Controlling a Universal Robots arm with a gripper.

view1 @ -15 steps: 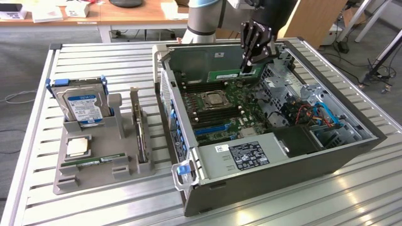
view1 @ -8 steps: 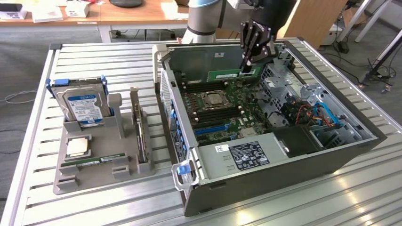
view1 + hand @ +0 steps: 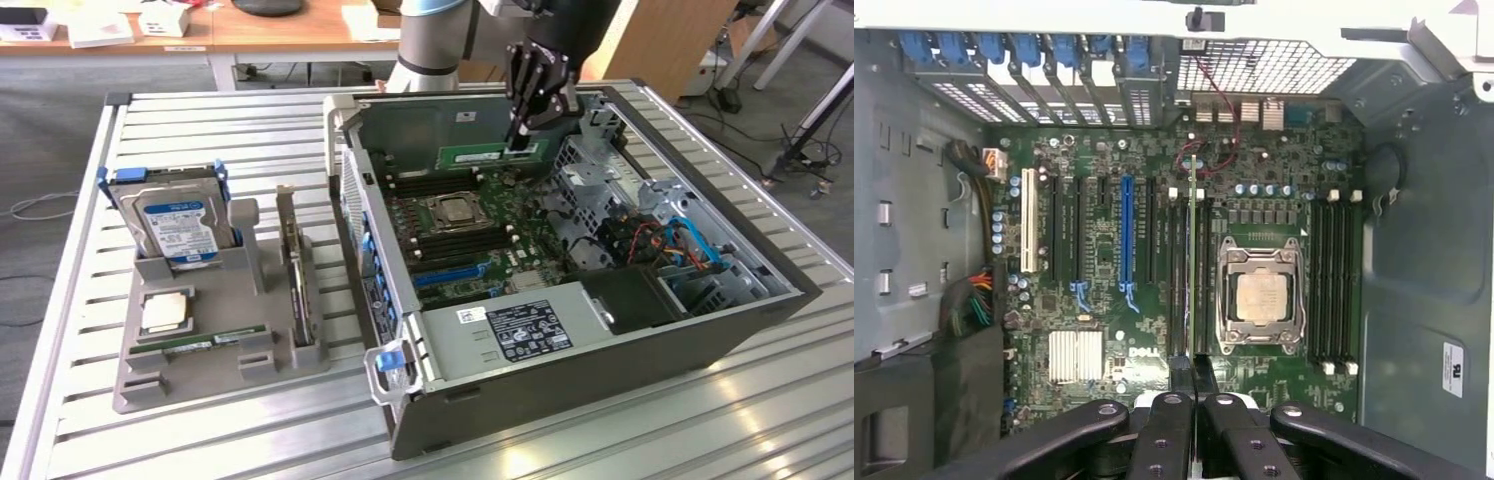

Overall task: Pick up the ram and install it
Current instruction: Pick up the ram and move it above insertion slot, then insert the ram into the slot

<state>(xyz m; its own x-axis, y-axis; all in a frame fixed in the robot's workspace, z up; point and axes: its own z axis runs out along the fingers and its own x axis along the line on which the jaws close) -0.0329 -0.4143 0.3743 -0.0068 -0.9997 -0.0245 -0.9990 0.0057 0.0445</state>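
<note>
Claw tight on ram, over mobo.

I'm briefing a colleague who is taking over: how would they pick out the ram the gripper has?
Find the open case on the exterior view's right. Above its motherboard, the gripper holds the ram, a green stick, on edge. The other ram sits in the tray on the left.

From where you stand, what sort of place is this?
Probably a robotics lab: an open computer case on a slatted metal table, a claw holding a ram inside it, desks behind.
</note>
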